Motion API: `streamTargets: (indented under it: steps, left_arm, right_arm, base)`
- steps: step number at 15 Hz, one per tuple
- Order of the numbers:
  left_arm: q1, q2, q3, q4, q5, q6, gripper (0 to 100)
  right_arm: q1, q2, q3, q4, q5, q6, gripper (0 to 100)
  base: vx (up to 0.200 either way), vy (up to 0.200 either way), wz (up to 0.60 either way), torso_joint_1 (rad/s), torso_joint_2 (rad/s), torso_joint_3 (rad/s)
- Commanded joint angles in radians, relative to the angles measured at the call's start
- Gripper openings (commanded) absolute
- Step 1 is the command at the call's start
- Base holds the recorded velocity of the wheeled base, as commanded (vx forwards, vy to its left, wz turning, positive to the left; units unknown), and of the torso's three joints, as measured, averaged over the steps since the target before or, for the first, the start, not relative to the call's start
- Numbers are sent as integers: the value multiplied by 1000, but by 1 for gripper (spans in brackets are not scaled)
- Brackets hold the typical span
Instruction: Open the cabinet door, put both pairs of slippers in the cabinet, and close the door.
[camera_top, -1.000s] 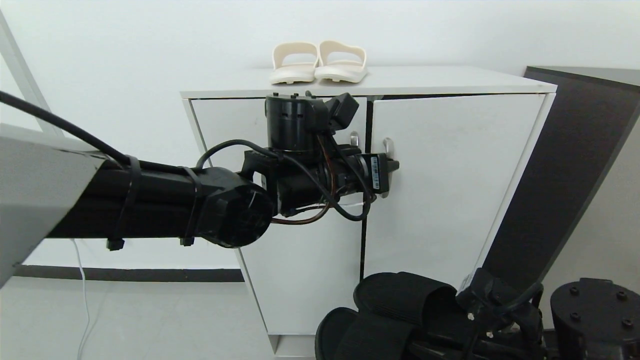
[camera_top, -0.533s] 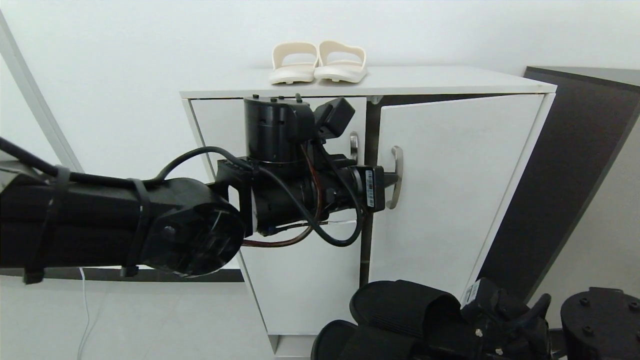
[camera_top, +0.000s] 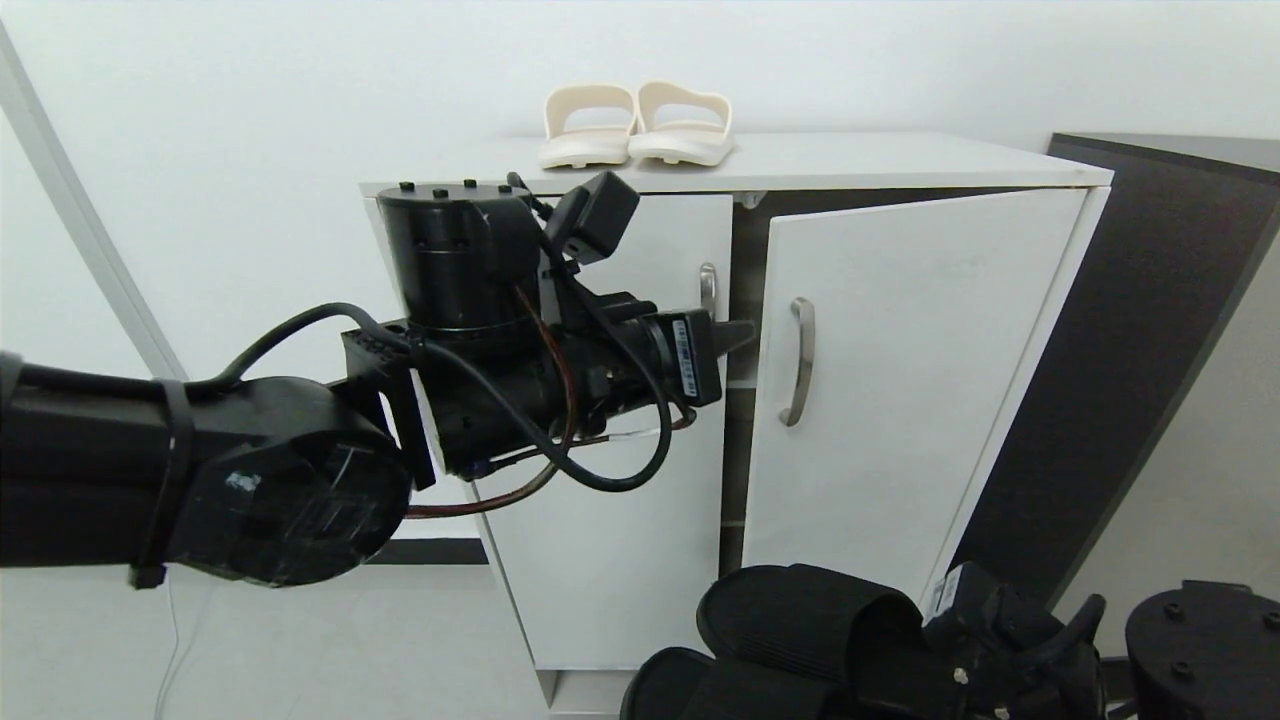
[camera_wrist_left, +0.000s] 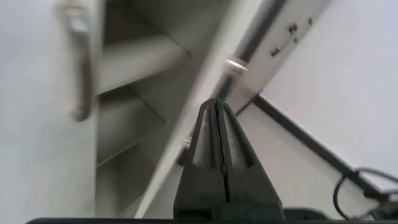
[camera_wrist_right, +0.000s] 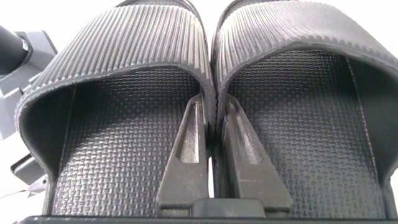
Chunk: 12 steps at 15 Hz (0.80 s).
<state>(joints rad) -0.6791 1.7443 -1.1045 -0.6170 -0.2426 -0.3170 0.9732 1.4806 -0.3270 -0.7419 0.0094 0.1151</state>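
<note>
the right door of the cabinet, shut a second ago, now stands ajar, with a dark gap between it and the left door. the left gripper, which was on the right door's handle half a second ago, has let go of it and drawn back. it now sits in front of the cabinet at the gap, apart from that handle. in the left wrist view the left gripper has its fingers pressed together with nothing between them.

i judge the opening step begun but not finished. the gap looks too narrow for a pair of slippers to pass, so the door probably needs to be swung wider, perhaps by pushing on its free edge.

through the opening the left wrist view shows a pale shelf inside the cabinet, and neither pair is in there yet. the cream slippers lie side by side on top of the cabinet, toward its back edge, above the left door. the black slippers are low in front of the cabinet, below the right door. the right gripper pinches their two touching inner walls between its narrow-set fingers, so it carries both at once.
</note>
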Motion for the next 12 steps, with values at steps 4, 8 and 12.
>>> streamTargets:
  steps: [4,8,12]
  left_arm:
    - [27,86,-84,-3,-1,-14,0]
    - [35,190,-189,-1,8,-34,0]
    - [35,218,-215,-3,3,-42,0]
  right_arm:
    - [2,6,-1,-1,0,0,0]
    - [10,6,6,1,0,0,0]
    - [16,7,6,3,1,0,0]
  base:
    - [0,0,0,0,0,0]
    - [0,0,0,0,0,0]
    - [0,0,0,0,0,0]
